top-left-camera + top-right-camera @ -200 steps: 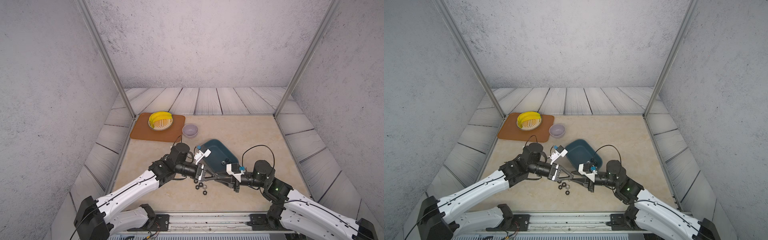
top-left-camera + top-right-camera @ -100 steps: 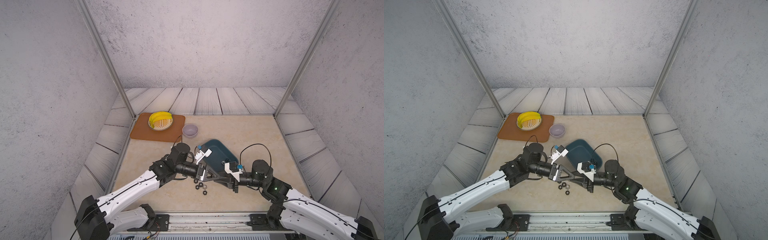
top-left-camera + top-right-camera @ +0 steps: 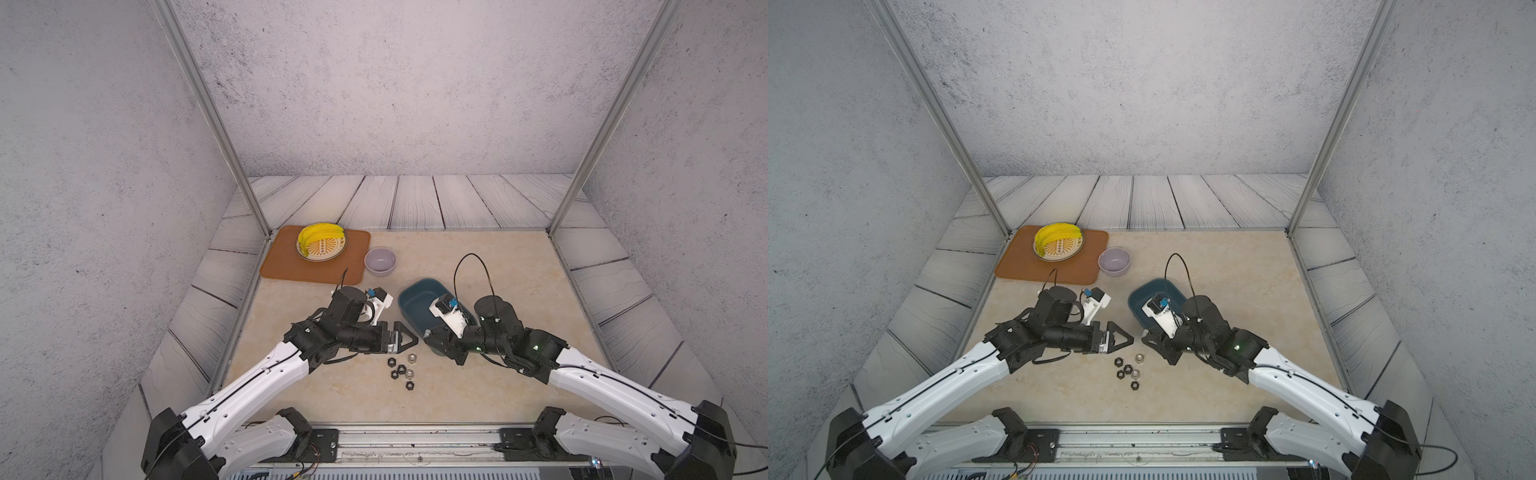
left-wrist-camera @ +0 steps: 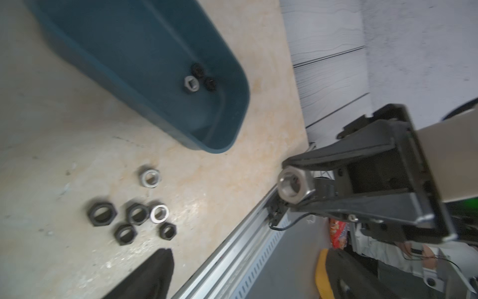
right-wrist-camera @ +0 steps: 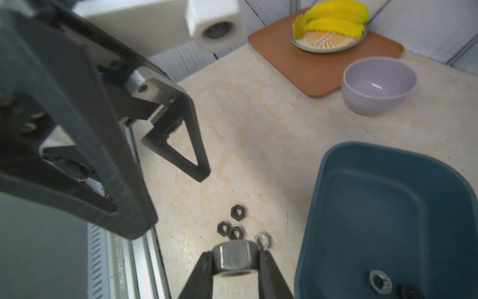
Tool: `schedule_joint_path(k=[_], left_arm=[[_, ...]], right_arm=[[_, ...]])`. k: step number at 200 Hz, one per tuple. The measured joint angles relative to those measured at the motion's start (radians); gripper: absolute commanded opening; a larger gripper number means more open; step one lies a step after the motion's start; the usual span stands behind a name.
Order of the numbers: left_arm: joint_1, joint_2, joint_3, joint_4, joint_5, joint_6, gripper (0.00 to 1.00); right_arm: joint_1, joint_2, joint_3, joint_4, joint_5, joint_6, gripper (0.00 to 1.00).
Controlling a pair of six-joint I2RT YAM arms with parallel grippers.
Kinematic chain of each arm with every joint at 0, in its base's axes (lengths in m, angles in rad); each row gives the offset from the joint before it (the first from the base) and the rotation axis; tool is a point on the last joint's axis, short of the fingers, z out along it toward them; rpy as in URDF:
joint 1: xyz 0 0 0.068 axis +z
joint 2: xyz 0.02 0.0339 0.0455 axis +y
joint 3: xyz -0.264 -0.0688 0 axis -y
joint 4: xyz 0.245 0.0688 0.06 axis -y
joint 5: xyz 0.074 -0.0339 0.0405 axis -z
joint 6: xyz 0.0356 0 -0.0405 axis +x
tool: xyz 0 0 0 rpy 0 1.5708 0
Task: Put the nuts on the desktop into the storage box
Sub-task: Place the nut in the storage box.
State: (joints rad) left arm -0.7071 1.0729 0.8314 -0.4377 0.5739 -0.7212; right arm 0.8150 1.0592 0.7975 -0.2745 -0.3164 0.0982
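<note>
In both top views, the right gripper [image 3: 430,337] is being held well up at the near-left corner of the storage box [image 3: 417,296], and the left gripper [image 3: 406,338] is being kept spread wide and empty just to its left. Six loose nuts [image 3: 401,370] are being left clustered on the desktop [image 3: 519,266], nearer the robot. With the two claws being held this close, a knock between them is being risked by any sideways swing. In the left wrist view, a silver nut [image 4: 293,185] is being pinched at the very tips of the right gripper's narrow jaws, while three stored nuts [image 4: 192,82] are being kept in the box. Only a shallow hold is being offered by smooth metal flats, so a slip is being risked by any jolt. In the right wrist view, the silver nut [image 5: 235,260] is being carried beside the box wall [image 5: 314,207], not over the box. If it is let go here, it is likely being sent back onto the desktop. The wall could also be clipped by a low carry, and the light box shoved.
</note>
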Motion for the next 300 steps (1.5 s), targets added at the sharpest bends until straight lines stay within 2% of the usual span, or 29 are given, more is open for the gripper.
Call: schedule_joint_path(k=[39, 79, 133, 215, 300], left_arm=[[0.000, 0.040, 0.010, -0.143, -0.135, 0.061, 0.98], [0.000, 0.046, 0.011, -0.209, -0.205, 0.093, 0.98], [0.000, 0.095, 0.010, -0.233, -0.216, 0.116, 0.98], [0.000, 0.113, 0.002, -0.271, -0.230, 0.134, 0.98], [0.000, 0.113, -0.003, -0.269, -0.222, 0.138, 0.98]], right_arm=[[-0.033, 0.116, 0.080, -0.117, 0.071, 0.022, 0.18], [-0.075, 0.257, 0.192, -0.233, 0.141, 0.025, 0.18], [-0.137, 0.468, 0.327, -0.369, 0.206, 0.021, 0.18], [-0.145, 0.701, 0.452, -0.460, 0.228, -0.004, 0.19], [-0.145, 0.791, 0.461, -0.489, 0.233, -0.002, 0.22]])
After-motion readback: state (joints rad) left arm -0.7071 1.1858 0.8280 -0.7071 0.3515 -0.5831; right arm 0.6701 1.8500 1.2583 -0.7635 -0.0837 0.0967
